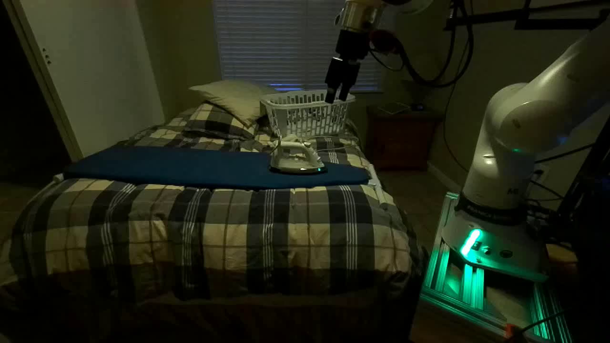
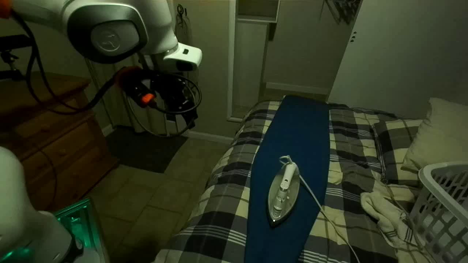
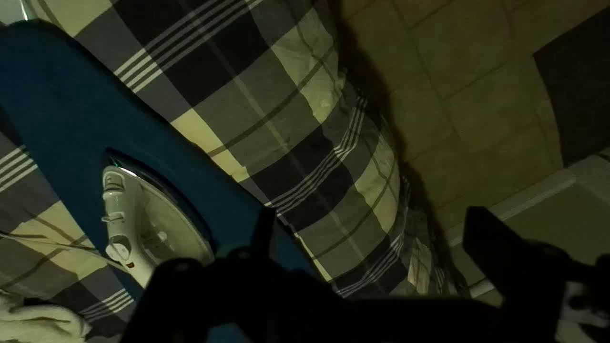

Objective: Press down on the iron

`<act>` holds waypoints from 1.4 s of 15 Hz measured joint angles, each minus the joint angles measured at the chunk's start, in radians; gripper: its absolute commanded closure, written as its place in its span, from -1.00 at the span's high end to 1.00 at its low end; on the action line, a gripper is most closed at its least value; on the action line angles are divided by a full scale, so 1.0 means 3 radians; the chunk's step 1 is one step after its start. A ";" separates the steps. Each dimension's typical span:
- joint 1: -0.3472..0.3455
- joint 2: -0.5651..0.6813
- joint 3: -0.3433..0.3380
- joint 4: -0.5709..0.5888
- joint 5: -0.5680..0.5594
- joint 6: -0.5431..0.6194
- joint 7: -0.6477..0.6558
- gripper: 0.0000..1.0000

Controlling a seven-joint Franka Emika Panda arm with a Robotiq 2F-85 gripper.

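Note:
The iron [image 1: 300, 159] is pale grey-white and rests flat, soleplate down, on the blue ironing board [image 1: 190, 164] on the bed. It shows whole in an exterior view [image 2: 287, 190], with its cord trailing off. In the wrist view the iron [image 3: 152, 214] lies at the left, its rear end partly hidden behind a dark finger. My gripper [image 1: 336, 97] is up in the air, well above the iron and apart from it. In the wrist view the gripper [image 3: 371, 209] has its fingers wide apart with nothing between them.
A white slatted basket [image 1: 305, 116] stands on the bed behind the iron. A pillow [image 1: 228, 95] lies near it. White cloth [image 2: 387, 215] lies between the board and the basket. The iron's cord [image 2: 329, 219] crosses the plaid bedding. The room is dim.

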 measured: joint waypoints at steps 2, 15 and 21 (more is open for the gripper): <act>0.0000 0.0000 0.0000 0.0000 0.0000 0.0000 0.0000 1.00; -0.0622 0.1356 -0.0010 0.0554 -0.0473 0.0840 0.0485 1.00; -0.0676 0.2351 -0.0224 0.1197 -0.0503 0.1069 0.0507 1.00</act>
